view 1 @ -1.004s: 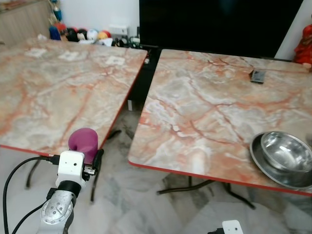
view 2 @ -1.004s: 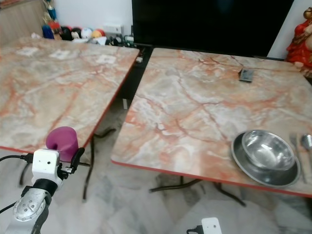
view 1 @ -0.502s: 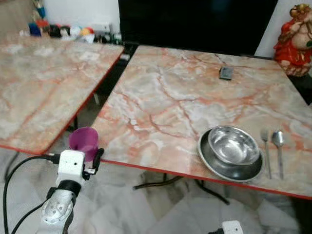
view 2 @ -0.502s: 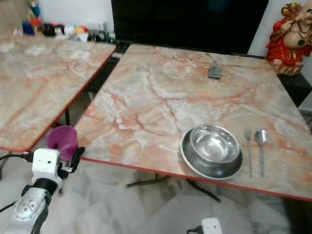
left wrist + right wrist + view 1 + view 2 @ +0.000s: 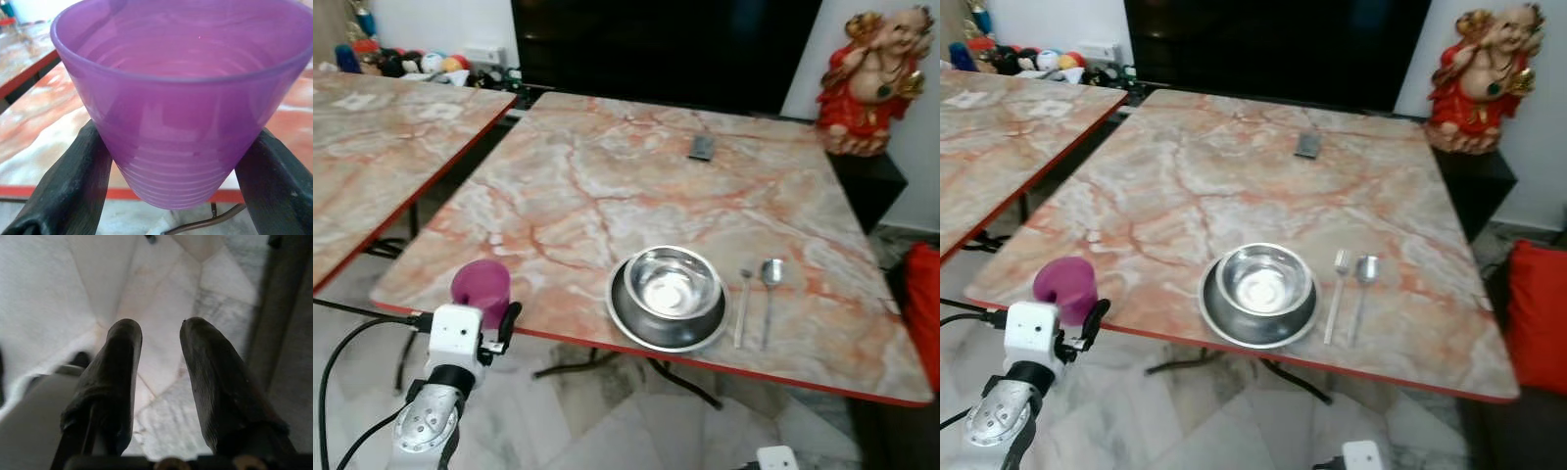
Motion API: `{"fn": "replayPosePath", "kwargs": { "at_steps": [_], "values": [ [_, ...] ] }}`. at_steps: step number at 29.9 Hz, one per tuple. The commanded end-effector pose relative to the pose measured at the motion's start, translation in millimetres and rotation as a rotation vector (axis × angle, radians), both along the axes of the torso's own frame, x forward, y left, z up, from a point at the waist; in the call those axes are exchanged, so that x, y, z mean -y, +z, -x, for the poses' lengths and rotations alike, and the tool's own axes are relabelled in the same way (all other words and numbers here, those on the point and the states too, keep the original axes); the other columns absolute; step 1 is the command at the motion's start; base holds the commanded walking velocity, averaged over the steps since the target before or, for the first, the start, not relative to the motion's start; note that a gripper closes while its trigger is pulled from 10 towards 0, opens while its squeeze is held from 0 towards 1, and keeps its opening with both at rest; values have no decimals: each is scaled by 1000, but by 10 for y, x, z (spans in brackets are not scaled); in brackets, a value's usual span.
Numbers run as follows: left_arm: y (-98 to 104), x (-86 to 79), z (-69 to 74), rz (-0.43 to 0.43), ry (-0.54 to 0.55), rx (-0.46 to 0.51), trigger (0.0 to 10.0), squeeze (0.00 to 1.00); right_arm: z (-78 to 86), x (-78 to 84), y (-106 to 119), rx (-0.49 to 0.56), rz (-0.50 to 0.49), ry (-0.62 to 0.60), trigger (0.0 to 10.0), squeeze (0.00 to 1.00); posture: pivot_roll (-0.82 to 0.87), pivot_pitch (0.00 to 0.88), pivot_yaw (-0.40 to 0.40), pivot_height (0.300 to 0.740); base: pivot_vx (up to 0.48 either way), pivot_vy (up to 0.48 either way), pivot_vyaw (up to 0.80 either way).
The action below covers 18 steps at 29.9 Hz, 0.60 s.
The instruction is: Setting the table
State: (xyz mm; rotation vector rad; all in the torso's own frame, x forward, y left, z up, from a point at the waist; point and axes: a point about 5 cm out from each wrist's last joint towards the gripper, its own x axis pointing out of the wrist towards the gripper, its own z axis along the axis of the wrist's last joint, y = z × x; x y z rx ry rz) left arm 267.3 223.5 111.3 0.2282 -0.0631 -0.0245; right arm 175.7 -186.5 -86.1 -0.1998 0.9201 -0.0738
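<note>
Two marble surfaces; one purple cup; one steel bowl on one steel plate; one fork; one spoon; one remote; one red figurine.

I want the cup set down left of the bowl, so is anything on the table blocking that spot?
Nothing visible does. The left gripper holds the purple cup at the table's near edge, and the marble left of the bowl is bare.

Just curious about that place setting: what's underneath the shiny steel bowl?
The shiny steel bowl sits on a round steel plate, whose rim shows at the front and sides. The plate's middle is covered by the bowl. The bowl looks empty.
</note>
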Motion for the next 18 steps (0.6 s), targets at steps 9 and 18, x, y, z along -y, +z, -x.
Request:
{"fn": "replayPosePath", "kwargs": {
  "at_steps": [9, 18],
  "values": [
    [41, 77, -13, 52, -52, 16, 10000, 0, 58, 38, -23, -21, 6, -13, 10000, 0, 45, 81, -22, 740, 0, 0, 0],
    [49, 77, -12, 59, -52, 19, 10000, 0, 49, 39, -20, -20, 6, -12, 10000, 0, 47, 90, -26, 740, 0, 0, 0]
  ]
}}
